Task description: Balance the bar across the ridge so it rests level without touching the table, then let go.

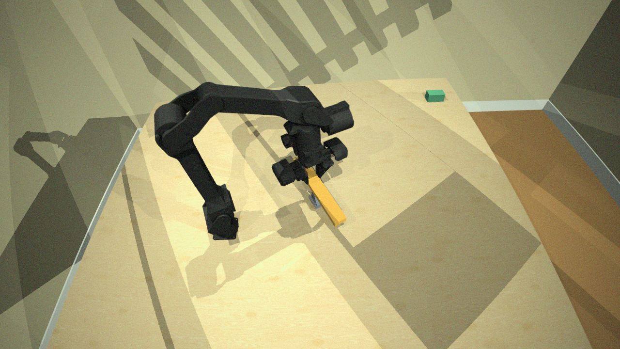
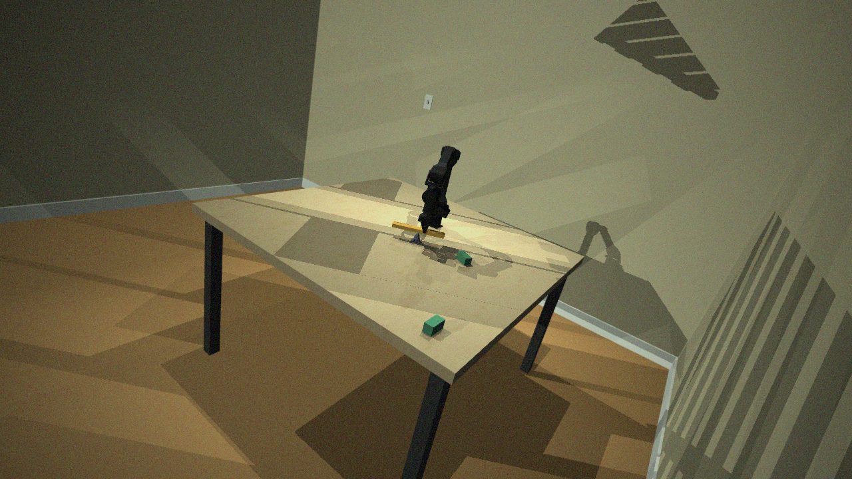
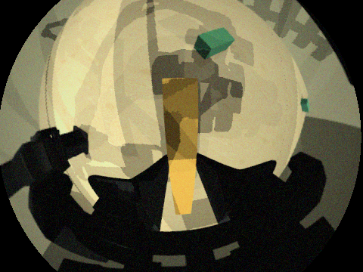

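Observation:
The yellow bar point(image 1: 328, 201) point(image 2: 405, 227) point(image 3: 182, 181) is held nearly level above the table. My gripper point(image 1: 312, 174) point(image 2: 424, 229) point(image 3: 181, 157) points down and is shut on the bar, off its middle. The small blue-grey ridge point(image 1: 314, 201) point(image 2: 415, 239) stands on the table under the bar's middle part. In the exterior view the bar's underside is at or just above the ridge top; I cannot tell whether they touch. Both bar ends are off the table. The ridge is hidden in the wrist view.
A green block point(image 2: 464, 258) point(image 3: 215, 41) lies on the table point(image 2: 387, 291) near the bar's gripper-side end, hidden in the top view. Another green block point(image 1: 435, 96) point(image 2: 433, 325) point(image 3: 305, 105) lies near a far table corner. Shadows cross the table.

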Tool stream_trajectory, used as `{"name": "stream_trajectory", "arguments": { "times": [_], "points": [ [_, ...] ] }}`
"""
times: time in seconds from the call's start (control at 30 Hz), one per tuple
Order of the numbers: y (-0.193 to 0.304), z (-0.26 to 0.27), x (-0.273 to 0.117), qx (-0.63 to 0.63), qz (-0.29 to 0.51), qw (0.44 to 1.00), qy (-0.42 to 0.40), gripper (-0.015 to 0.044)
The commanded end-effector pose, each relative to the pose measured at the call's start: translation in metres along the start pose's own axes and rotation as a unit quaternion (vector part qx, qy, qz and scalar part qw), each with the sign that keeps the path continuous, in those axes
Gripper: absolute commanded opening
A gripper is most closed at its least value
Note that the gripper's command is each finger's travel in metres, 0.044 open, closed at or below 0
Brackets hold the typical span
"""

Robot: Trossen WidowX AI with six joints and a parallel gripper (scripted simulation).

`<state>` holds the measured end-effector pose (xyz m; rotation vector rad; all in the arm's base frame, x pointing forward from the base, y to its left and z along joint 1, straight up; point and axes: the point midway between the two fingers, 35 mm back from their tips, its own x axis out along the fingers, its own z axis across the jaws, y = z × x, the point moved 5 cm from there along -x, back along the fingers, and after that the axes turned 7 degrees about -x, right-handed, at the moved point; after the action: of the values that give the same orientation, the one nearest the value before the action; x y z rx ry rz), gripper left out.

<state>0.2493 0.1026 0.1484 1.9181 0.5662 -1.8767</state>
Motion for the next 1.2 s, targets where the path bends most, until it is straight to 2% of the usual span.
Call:
{"name": "stream_trajectory", "arguments": {
  "times": [0.0,1.17],
  "points": [
    [0.0004,0.0001,0.0007,-0.002,0.002,1.0,-0.001,0.0],
    [0.0006,0.0001,0.0036,-0.002,0.002,1.0,-0.001,0.0]
  ]
}}
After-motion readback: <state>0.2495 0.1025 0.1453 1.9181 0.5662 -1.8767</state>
